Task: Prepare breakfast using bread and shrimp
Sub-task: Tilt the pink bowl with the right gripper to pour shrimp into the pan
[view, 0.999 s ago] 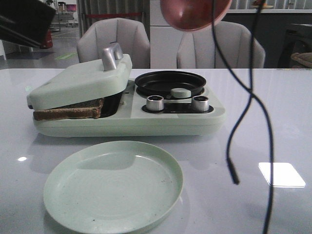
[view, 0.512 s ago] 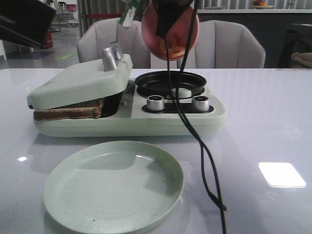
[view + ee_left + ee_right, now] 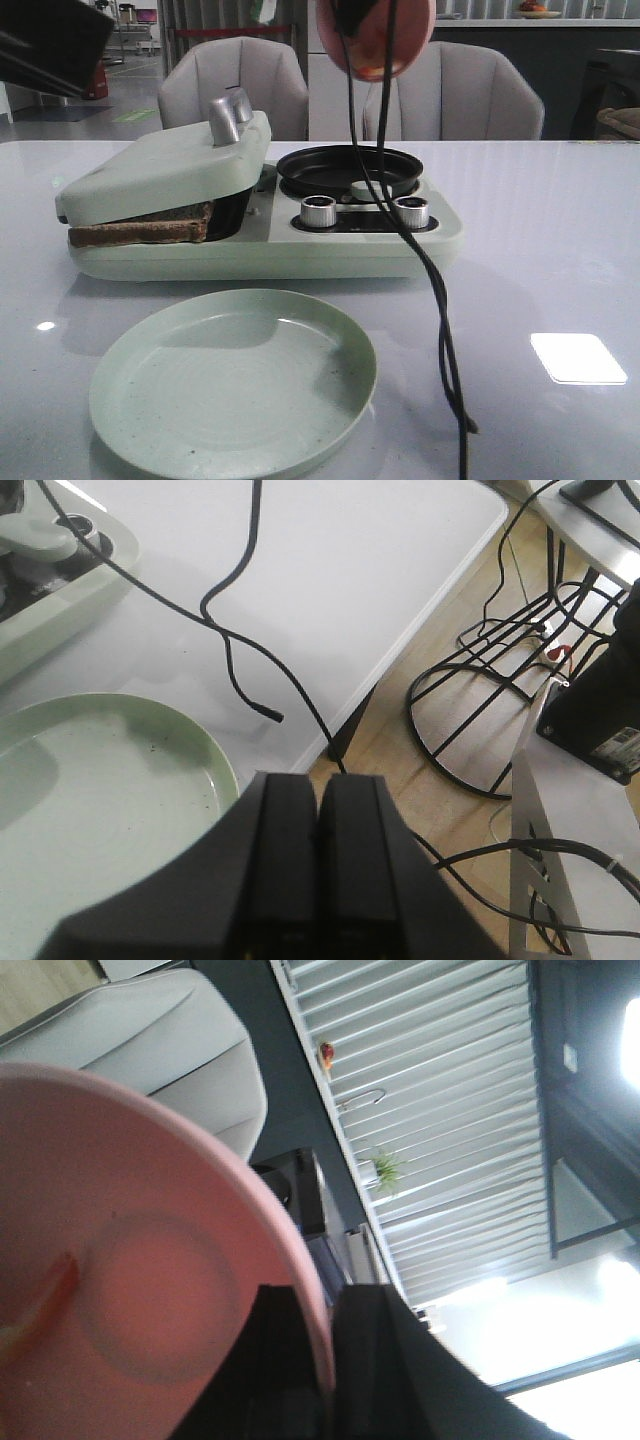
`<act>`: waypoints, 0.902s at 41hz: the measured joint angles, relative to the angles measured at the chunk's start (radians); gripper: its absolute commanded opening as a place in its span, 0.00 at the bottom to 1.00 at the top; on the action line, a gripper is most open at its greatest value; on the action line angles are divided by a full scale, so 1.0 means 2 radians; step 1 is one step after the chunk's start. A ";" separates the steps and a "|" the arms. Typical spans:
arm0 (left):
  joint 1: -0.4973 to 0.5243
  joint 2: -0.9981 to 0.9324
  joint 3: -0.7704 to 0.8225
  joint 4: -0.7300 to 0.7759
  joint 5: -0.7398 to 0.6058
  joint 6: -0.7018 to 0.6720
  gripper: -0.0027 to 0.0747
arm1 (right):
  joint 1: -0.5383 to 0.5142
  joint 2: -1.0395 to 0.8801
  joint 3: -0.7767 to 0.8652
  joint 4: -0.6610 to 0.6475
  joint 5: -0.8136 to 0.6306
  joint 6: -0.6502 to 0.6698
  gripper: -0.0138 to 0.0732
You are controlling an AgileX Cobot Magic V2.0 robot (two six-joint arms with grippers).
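Observation:
My right gripper [image 3: 325,1305] is shut on the rim of a pink bowl [image 3: 130,1260], one finger inside and one outside. In the front view the bowl [image 3: 376,40] hangs tilted high above the black round pan [image 3: 349,167] of the green breakfast maker [image 3: 300,245]. An orange shrimp [image 3: 371,70] lies at the bowl's low edge, and the same shrimp [image 3: 55,1290] shows in the right wrist view. The bread [image 3: 140,228] sits browned under the maker's lowered lid [image 3: 165,165]. My left gripper [image 3: 318,815] is shut and holds nothing, above the table's edge beside the green plate [image 3: 90,780].
A round green plate [image 3: 232,375] lies in front of the maker. A black cable [image 3: 430,300] dangles from the right arm down over the pan and knobs [image 3: 318,210] to the table. Grey chairs [image 3: 232,85] stand behind. A wire stand [image 3: 480,690] is on the floor.
The pink bowl, which swung down and left showing its inside and shrimp, has since risen and shifted right. The dangling cable swung left. The maker, bread and plate did not move.

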 measured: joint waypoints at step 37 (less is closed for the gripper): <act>0.000 0.000 0.000 0.000 0.000 0.000 0.16 | 0.019 -0.001 -0.082 -0.001 -0.003 -0.097 0.18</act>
